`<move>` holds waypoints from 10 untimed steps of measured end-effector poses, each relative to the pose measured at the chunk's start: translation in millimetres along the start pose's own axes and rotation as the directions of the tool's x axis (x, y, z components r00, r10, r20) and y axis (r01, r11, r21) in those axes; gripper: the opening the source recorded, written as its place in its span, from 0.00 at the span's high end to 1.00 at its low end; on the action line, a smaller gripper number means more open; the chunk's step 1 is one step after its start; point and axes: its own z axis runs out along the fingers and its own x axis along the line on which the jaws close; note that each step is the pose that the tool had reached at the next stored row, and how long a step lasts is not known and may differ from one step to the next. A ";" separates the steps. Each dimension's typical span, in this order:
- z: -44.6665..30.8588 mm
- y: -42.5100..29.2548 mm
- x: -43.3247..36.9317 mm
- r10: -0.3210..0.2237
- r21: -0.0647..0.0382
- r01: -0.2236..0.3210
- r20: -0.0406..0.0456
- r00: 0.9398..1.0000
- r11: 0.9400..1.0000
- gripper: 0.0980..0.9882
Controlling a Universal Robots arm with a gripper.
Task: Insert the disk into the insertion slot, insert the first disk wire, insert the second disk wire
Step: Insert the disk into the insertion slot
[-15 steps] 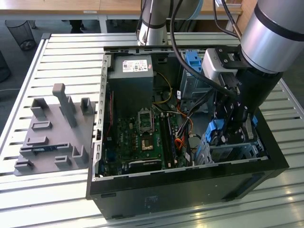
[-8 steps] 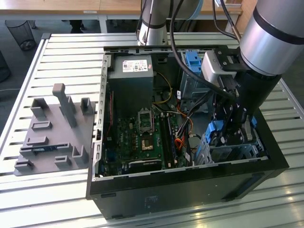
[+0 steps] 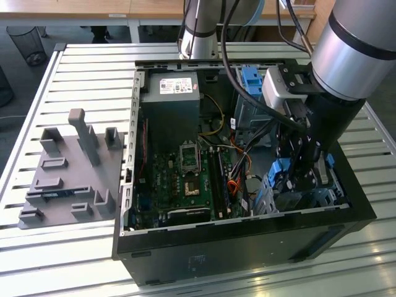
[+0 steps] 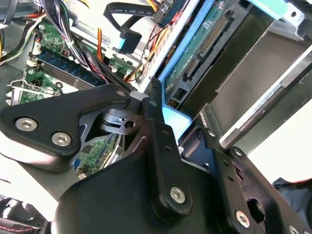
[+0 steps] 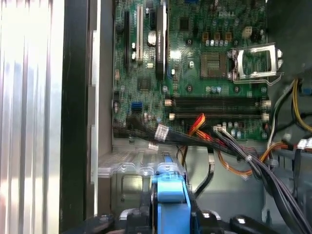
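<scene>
Our pincer (image 4: pixel 176 116) clenches the disk (image 4: pixel 197 61) by its blue caddy over the insertion slot (image 3: pixel 268 195). We fear a tilt jams it there, or nearby cables (image 5: pixel 234 148) get pinched.

One disk (image 4: pixel 209 39), one computer case (image 3: pixel 247 247), one grey fixture (image 3: pixel 62 185).

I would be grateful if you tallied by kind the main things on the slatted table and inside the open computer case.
Computer case: 1
Grey fixture plate: 1
Power supply: 1
Motherboard: 1
Disk in its blue caddy, held by the gripper: 1
Total: 5
</scene>
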 end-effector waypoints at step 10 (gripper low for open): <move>-5.9 0.1 -0.1 0.000 0.000 0.000 0.000 1.000 1.000 0.64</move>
